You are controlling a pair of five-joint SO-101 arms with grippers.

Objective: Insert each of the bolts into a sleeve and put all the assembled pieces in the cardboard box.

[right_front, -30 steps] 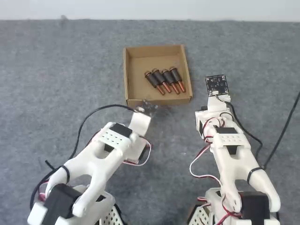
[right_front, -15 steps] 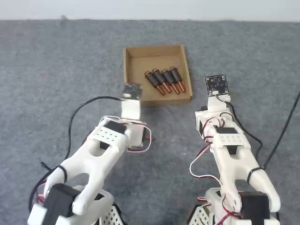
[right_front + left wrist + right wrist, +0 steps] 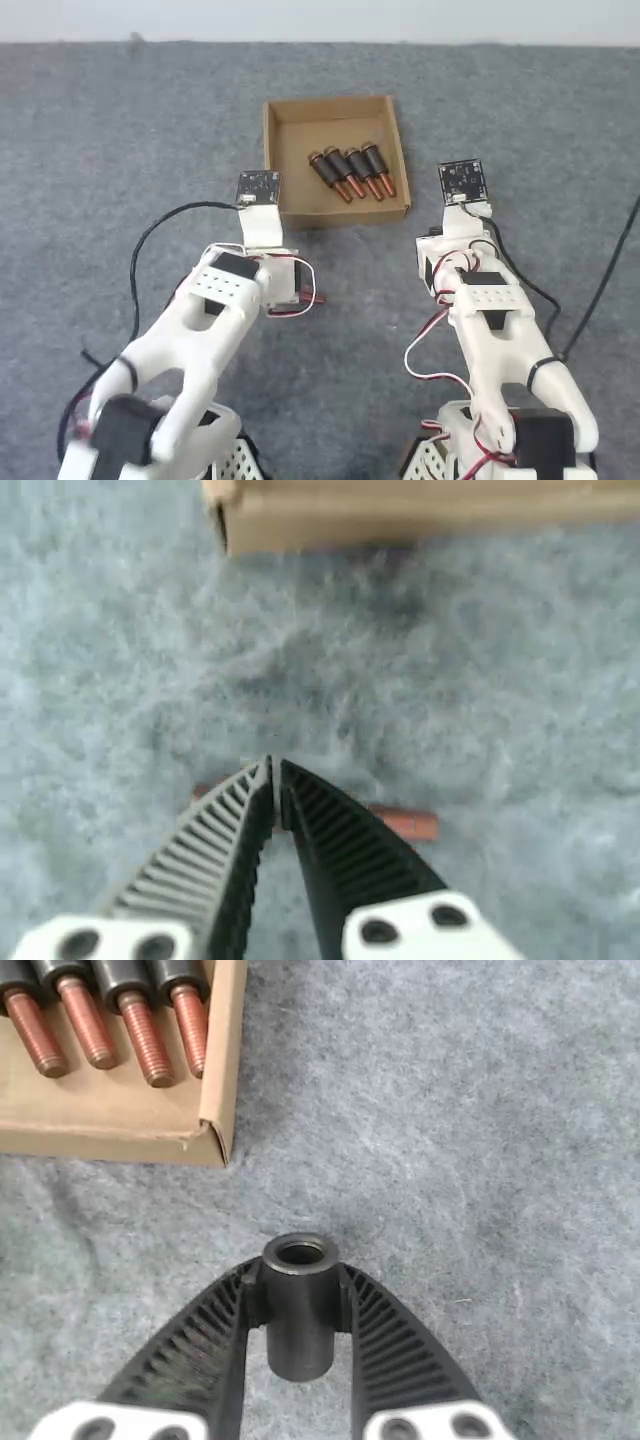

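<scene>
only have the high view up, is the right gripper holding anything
Observer: Yes. The right gripper is shut on a black cylindrical metal sleeve, with the sleeve's open bore facing the wrist camera.
Operator: ok and the left one, got a bolt?
Observer: No. The left gripper is shut with nothing between its fingers. A copper-coloured threaded bolt lies on the grey carpet, crossing behind those fingers.
</scene>
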